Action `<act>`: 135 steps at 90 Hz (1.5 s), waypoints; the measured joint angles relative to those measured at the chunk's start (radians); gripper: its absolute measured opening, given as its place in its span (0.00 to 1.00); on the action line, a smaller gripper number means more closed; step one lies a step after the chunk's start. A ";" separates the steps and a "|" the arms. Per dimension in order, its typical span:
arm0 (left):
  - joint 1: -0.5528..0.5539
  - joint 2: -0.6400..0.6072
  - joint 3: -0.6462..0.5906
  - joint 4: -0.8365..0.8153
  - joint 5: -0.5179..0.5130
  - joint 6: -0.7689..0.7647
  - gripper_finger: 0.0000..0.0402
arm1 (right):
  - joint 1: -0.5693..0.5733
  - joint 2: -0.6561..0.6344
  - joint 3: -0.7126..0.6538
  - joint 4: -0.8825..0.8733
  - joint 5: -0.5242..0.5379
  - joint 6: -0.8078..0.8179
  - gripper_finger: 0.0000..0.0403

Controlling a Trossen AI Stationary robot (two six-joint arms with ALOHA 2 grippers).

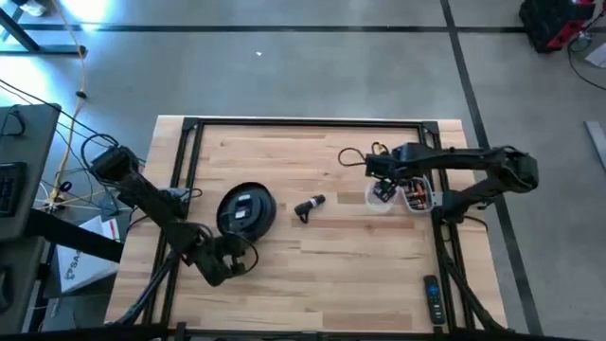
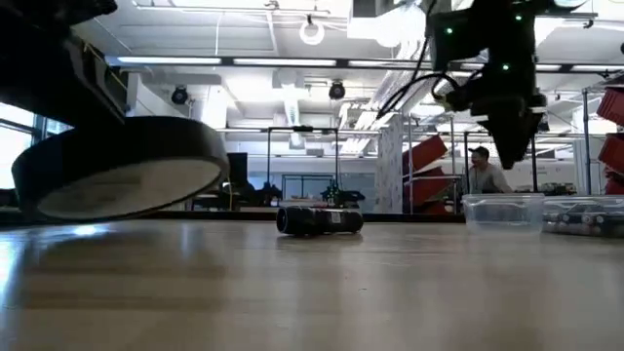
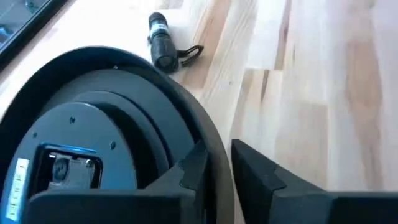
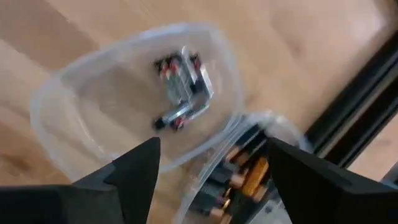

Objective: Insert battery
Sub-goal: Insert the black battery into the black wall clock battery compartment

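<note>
A round black clock sits at the table's left middle, its back turned to the left wrist camera; my left gripper is shut on its near rim. A small black flashlight lies on its side mid-table. At the right, my right gripper hovers open above a clear tub holding a few batteries, touching nothing. A second clear tub of batteries stands beside it. My left gripper pinches the clock's rim between its two fingers, one finger on the back side and the other outside. The fingers come from the table's near left. In the low view the clock hangs tilted and looks clear of the table.
A black remote lies near the front right corner. A black frame runs along the far edge and down both sides. Bare wood stretches between the flashlight and the near edge. A person sits far behind the table.
</note>
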 joint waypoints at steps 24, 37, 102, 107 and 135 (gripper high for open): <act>0.021 0.008 0.000 -0.030 0.073 0.001 0.23 | 0.054 -0.015 -0.046 0.005 -0.006 0.052 0.65; 0.021 0.008 0.000 -0.027 0.072 -0.002 0.24 | 0.048 -0.015 -0.046 -0.022 0.005 0.051 0.65; 0.021 0.008 0.000 0.012 -0.034 -0.018 0.24 | -0.029 -0.015 -0.068 -0.246 -0.025 -0.272 0.51; 0.021 0.008 0.000 0.012 -0.065 -0.016 0.24 | -0.029 -0.014 -0.104 -0.244 -0.044 -0.278 0.50; 0.050 0.007 0.000 0.011 -0.138 -0.008 0.24 | -0.029 -0.014 -0.246 -0.102 -0.054 -0.292 0.43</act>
